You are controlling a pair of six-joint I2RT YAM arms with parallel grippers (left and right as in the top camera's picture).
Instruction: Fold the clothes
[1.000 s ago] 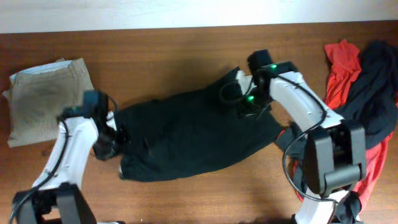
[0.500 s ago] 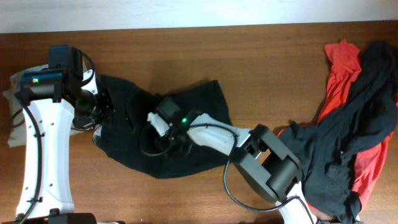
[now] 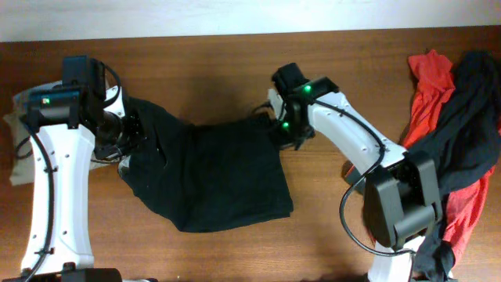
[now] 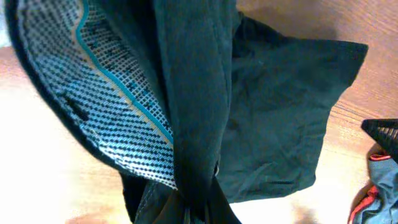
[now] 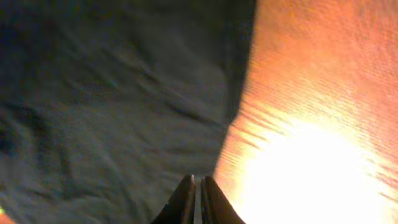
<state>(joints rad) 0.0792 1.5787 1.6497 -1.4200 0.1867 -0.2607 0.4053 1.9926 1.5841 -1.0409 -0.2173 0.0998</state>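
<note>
A black garment [image 3: 211, 176] with a checked lining lies spread on the wooden table, left of centre. My left gripper [image 3: 125, 135] is shut on its left edge and holds that edge up. In the left wrist view the cloth [image 4: 267, 118] hangs from the jaws [image 4: 199, 208], with the lining [image 4: 106, 93] turned outward. My right gripper [image 3: 286, 133] is at the garment's upper right corner. In the right wrist view its fingers [image 5: 199, 186] are shut with nothing between them, above the edge of the cloth [image 5: 112, 99].
A folded khaki garment [image 3: 14, 168] lies at the far left, mostly hidden behind my left arm. A pile of red clothes [image 3: 430, 72] and black clothes [image 3: 470, 117] lies at the right edge. Bare wood [image 3: 203, 70] runs along the back.
My right gripper has moved from the middle of the black garment up and right to its corner. The garment now lies no further to the right. The left arm has moved up.
</note>
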